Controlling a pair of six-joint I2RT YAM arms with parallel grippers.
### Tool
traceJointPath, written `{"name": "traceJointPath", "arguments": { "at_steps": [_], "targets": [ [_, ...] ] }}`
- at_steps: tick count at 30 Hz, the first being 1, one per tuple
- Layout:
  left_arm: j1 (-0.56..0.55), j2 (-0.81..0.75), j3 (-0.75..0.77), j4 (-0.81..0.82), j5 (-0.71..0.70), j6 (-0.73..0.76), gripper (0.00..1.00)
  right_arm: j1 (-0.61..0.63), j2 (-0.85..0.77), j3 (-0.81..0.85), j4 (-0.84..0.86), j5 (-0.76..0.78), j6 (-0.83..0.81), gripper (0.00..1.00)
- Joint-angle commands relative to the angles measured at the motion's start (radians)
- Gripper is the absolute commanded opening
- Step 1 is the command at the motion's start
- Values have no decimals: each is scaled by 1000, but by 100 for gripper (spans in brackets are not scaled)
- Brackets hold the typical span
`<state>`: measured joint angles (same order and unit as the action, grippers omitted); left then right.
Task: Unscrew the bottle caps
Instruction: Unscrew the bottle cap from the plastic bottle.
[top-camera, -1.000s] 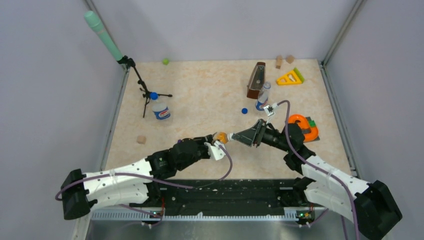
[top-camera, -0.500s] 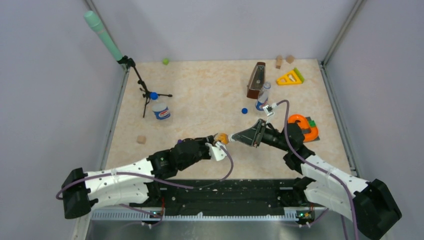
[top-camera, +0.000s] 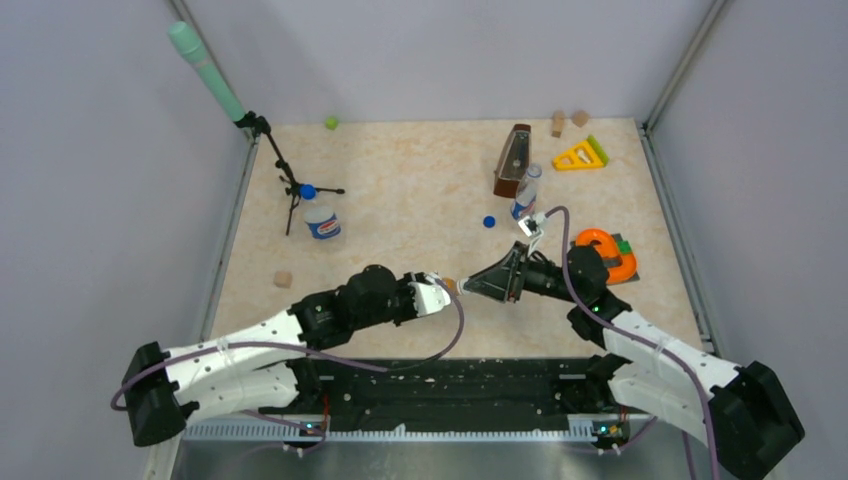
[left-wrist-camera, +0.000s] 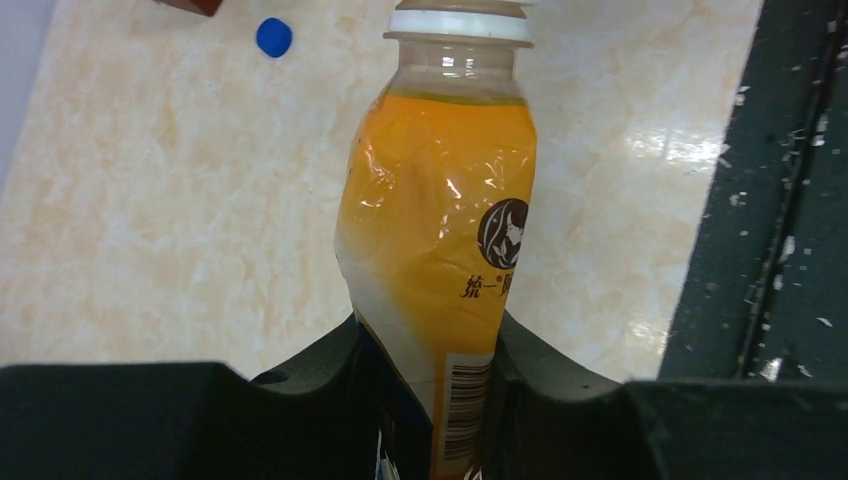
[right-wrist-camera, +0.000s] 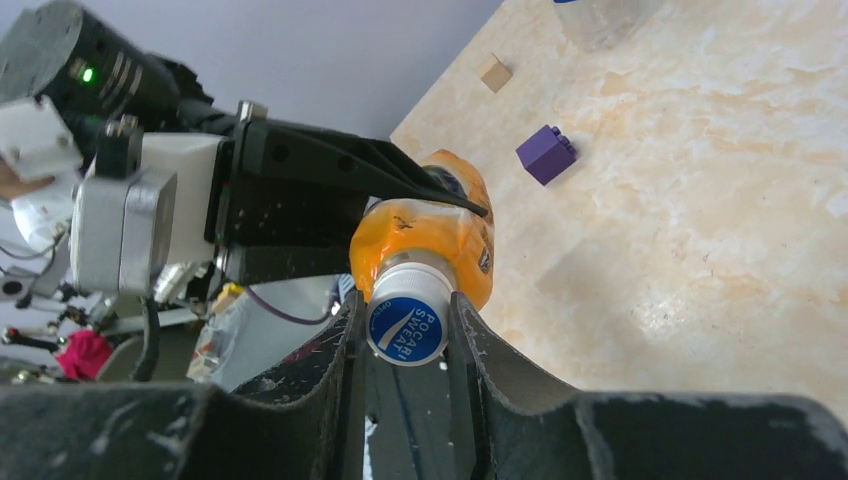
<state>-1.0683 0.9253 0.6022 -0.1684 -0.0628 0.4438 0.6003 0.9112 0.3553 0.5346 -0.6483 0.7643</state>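
Observation:
An orange-labelled bottle (left-wrist-camera: 440, 220) lies gripped by its lower body in my left gripper (left-wrist-camera: 430, 340), which is shut on it. Its white cap with a blue top (right-wrist-camera: 407, 326) sits between the fingers of my right gripper (right-wrist-camera: 405, 318), and both pads press the cap's sides. From above, the two grippers (top-camera: 438, 288) (top-camera: 464, 287) meet nose to nose above the near table, and only a sliver of the bottle (top-camera: 450, 284) shows. A loose blue cap (top-camera: 489, 222) lies on the table. A clear bottle (top-camera: 321, 220) with a blue cap (top-camera: 307, 191) stands at the left.
An uncapped clear bottle (top-camera: 524, 196) stands beside a brown wedge-shaped box (top-camera: 512, 160). A tripod stand (top-camera: 285, 175) is at the back left, a yellow triangle (top-camera: 580, 155) and an orange ring toy (top-camera: 605, 250) at the right. A purple cube (right-wrist-camera: 546, 154) and wooden block (top-camera: 283, 279) lie nearby.
The right gripper's jaws have closed on the bottle's cap. The left wrist has turned, and the pair has shifted slightly toward the near edge.

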Motion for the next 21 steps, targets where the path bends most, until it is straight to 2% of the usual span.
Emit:
{"name": "traceJointPath", "arguments": {
  "at_steps": [1, 6, 10, 13, 15, 17, 18, 21],
  "targets": [
    [82, -5, 82, -15, 284, -97, 0, 16, -22, 37, -8, -75, -114, 0],
    [170, 9, 110, -49, 503, -136, 0, 18, -22, 34, -6, -142, -157, 0],
    [205, 66, 168, -129, 609, -143, 0, 18, -30, 51, -69, -161, -227, 0],
    [215, 122, 215, -193, 655, -142, 0, 18, -34, 63, -106, -166, -263, 4],
    [217, 146, 236, -220, 651, -144, 0, 18, -36, 74, -135, -154, -280, 14],
    [217, 161, 241, -224, 635, -136, 0, 19, -43, 75, -143, -136, -279, 35],
    [217, 162, 240, -223, 612, -134, 0, 18, -49, 75, -139, -123, -266, 43],
    [217, 152, 210, -186, 509, -118, 0, 18, -82, 75, -142, -15, -196, 52]
  ]
}}
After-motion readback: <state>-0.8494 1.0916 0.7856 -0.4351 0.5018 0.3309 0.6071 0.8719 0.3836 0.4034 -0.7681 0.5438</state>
